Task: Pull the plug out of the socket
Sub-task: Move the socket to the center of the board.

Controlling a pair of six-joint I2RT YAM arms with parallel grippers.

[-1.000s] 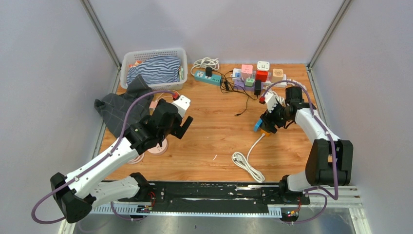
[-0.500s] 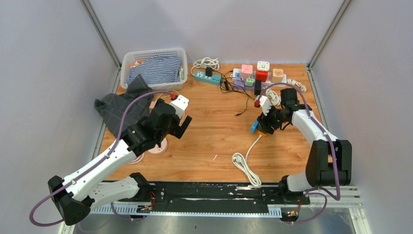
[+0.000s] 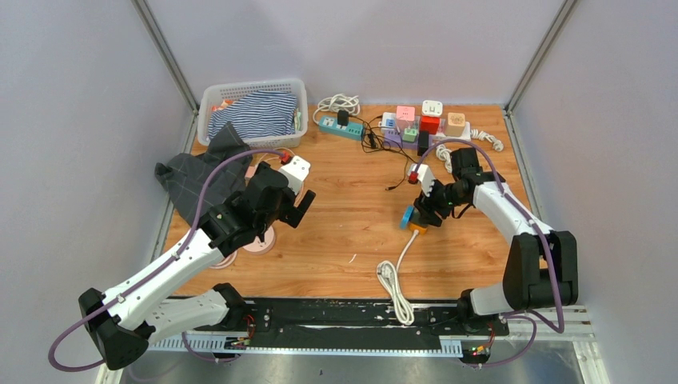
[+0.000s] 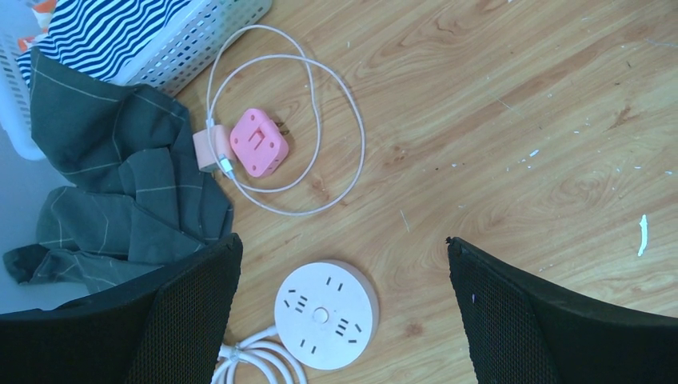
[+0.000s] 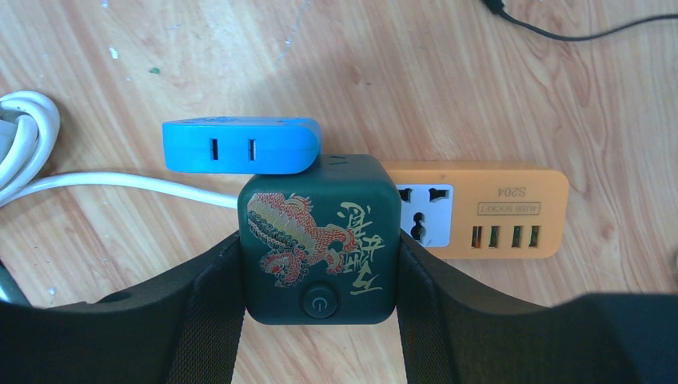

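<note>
the dark green cube plug [image 5: 318,232] sits at the end of the orange socket strip [image 5: 496,212] opposite the strip's usb ports, and the strip lies flat on the bench [image 5: 480,72]. a blue adapter [image 5: 240,146] butts against the cube on the side away from the camera. a white cord [image 5: 120,182] trails off past the cube, away from the strip. the pins are hidden, so i cannot tell how deep they sit.

the cube looks like hard, glossy plastic: rigid, light, a bit slippery. its two flat opposite sides are the sensible hold, clear of the button on top. the strip also looks light and may lift with the plug unless it is pinned down.

the right hand [image 5: 320,264] is clamped on the cube, one finger flat against each side, wrist slanting down over the strip's end. the left hand [image 4: 342,244] is well away from the strip, spread wide and holding nothing, above a round white socket [image 4: 325,314].
</note>
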